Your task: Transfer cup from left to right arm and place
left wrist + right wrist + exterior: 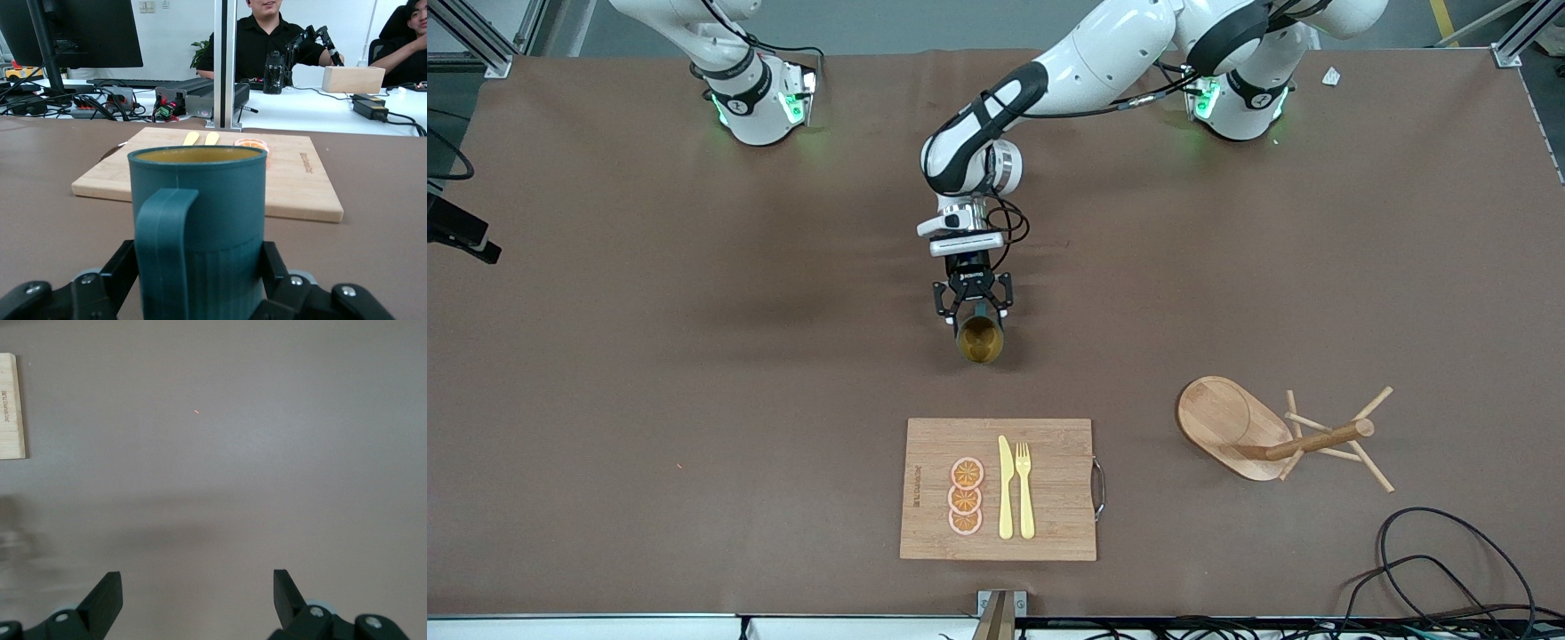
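1. We see the left gripper (975, 313) over the middle of the brown surface (649, 356), its fingers clamped on the sides of the cup (980, 339).
2. The cup is dark teal with ribbed lower sides; its ochre-yellow inside faces the front camera, and it hangs upright, clear of the surface.
3. In the left wrist view the cup (199, 227) fills the space between the two black fingers (113, 277), with its loop handle turned toward that camera.
4. The right gripper (197, 603) shows in its own wrist view and partly at the front view's left edge: its jaws stand wide apart with nothing between them, over bare surface, and the arm waits.
5. A bamboo cutting board (1049, 489) lies near the surface's edge closest to the front camera, roughly midway along it, with a metal handle on its end toward the left arm.
6. On the board lie three orange slices (966, 496) in a row, a yellow knife (1006, 487) and a yellow fork (1024, 489) side by side.
7. A dark mark is printed along the board's end toward the right arm; we cannot read the writing.
8. A wooden peg rack (1280, 436) lies tipped over toward the left arm's end of the surface, its oval base raised on edge.
9. Black cables (1449, 569) coil at the corner nearest the front camera on that same end.
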